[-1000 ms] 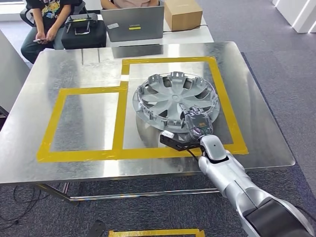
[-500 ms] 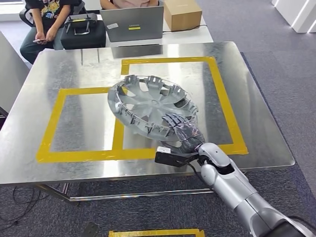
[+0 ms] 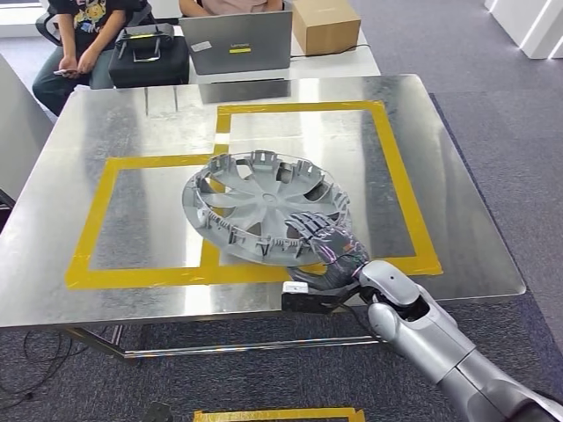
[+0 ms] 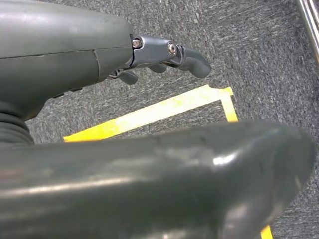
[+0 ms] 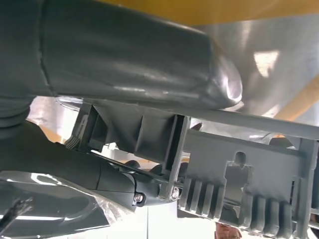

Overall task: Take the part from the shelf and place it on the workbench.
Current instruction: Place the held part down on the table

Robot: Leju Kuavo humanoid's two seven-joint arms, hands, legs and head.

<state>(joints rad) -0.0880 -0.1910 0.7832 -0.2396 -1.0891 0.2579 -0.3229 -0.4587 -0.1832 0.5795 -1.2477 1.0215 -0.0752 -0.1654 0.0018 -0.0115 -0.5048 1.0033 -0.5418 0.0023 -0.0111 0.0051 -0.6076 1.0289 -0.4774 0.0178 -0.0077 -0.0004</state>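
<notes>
part: grey plastic wheel cover [image 3: 262,208], round, spoked, clip tabs around rim
pose: inner side up, tilted, near edge raised
held: right robot hand [image 3: 326,246] grips near rim
where: over tabletop [image 3: 133,114], across the yellow tape line [image 3: 214,207] between the two squares

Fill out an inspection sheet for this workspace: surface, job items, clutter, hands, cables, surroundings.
Surface: metal workbench marked with yellow tape rectangles.
Job items: grey wheel cover, tilted over the tape line between the two rectangles.
Clutter: nothing seen on the workbench.
Hands: right hand grips the wheel cover's near rim; left hand hangs over carpet, holding nothing.
Cables: loose cables on the floor under the bench.
Surroundings: laptop, black case, cardboard box on a table behind; seated person.
</notes>
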